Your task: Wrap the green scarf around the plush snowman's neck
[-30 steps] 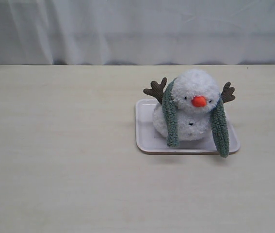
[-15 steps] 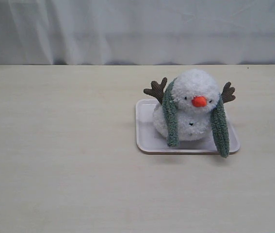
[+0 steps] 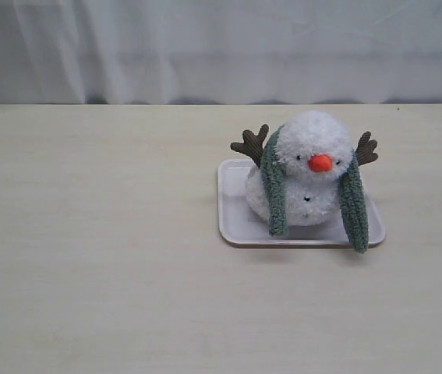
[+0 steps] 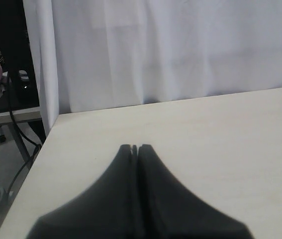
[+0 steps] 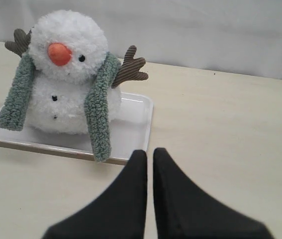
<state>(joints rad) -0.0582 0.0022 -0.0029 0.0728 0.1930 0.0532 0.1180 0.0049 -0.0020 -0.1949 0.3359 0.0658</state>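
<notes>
The plush snowman point(image 3: 308, 167) sits upright on a flat white tray point(image 3: 236, 222), right of the table's middle. The green scarf point(image 3: 274, 191) lies behind its neck, and both ends hang down the front, one on each side of the body. The right end point(image 3: 354, 206) reaches over the tray's front rim. In the right wrist view the snowman point(image 5: 68, 74) and scarf point(image 5: 100, 112) are close ahead of my right gripper point(image 5: 149, 153), which is shut and holds nothing. My left gripper point(image 4: 135, 148) is shut over bare table, far from the snowman. Neither gripper shows in the exterior view.
A white curtain point(image 3: 221, 47) hangs behind the table's far edge. In the left wrist view the table's corner and side edge point(image 4: 46, 137) lie near the left gripper, with dark clutter and cables point(image 4: 6, 89) beyond.
</notes>
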